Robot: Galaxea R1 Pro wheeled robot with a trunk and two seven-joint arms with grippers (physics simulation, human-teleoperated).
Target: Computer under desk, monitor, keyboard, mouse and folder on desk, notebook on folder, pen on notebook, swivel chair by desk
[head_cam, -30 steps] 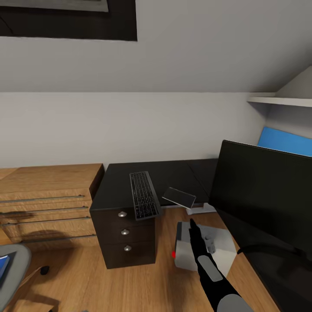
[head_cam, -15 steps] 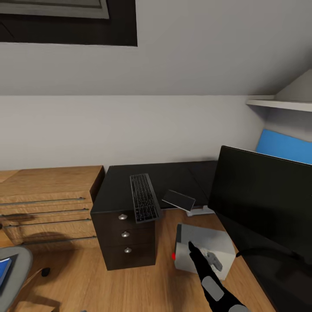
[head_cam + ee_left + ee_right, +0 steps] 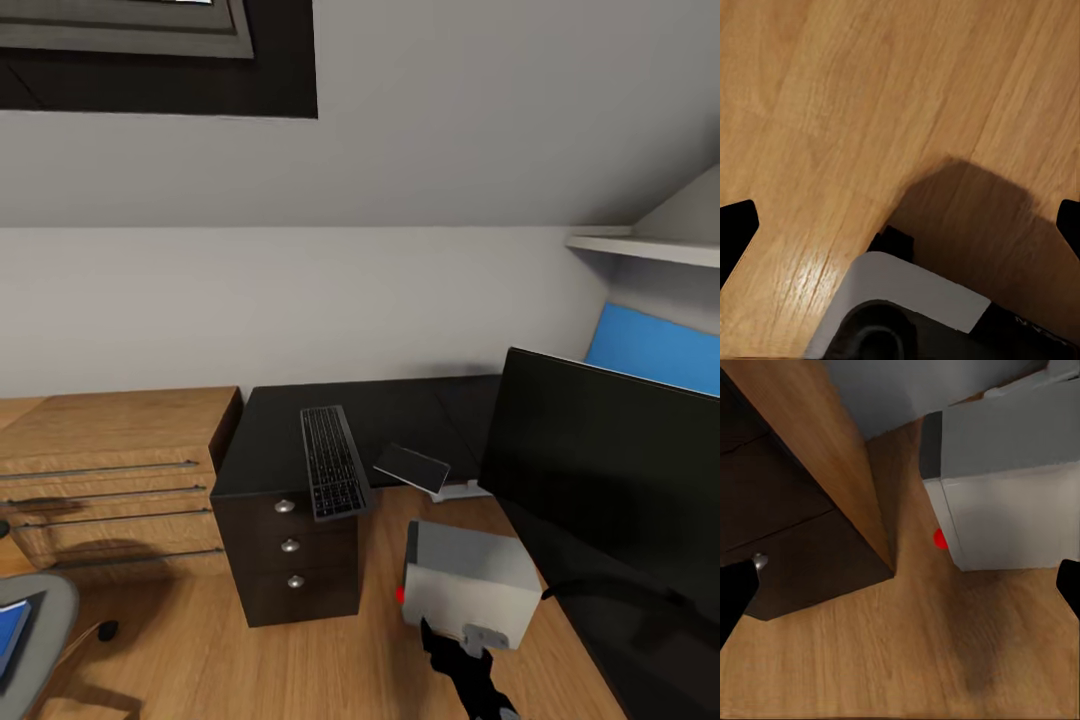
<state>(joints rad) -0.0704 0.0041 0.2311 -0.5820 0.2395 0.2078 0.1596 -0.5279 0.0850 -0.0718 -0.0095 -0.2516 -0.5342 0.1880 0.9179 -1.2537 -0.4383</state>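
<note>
Wooden floor runs under me, and low in the head view my right claw hangs just in front of the computer. Its fingers reach toward the grey box without clearly touching it. From the wrist camera the two tips sit at the far edges with a corner of the drawer unit, some floor and the computer between them, so this claw is spread and holds nothing. The left claw is likewise spread, pointing down at the floor.

My guess is that the computer is the step in hand: it stands on the floor beside the monitor, with a red spot low on its left side, and it has to sit under the desk, whose blue panel peeks out behind the screen. The next move calls for a firm hold or push on the case without knocking the monitor.

To my left, the chair edge shows something blue on its seat, probably the folder.

Further off, the dark drawer unit has its three drawers closed, so I cannot tell their contents. On its top lie the keyboard, overhanging the front edge, and a small dark slab. The wooden chest beside it is closed too.
</note>
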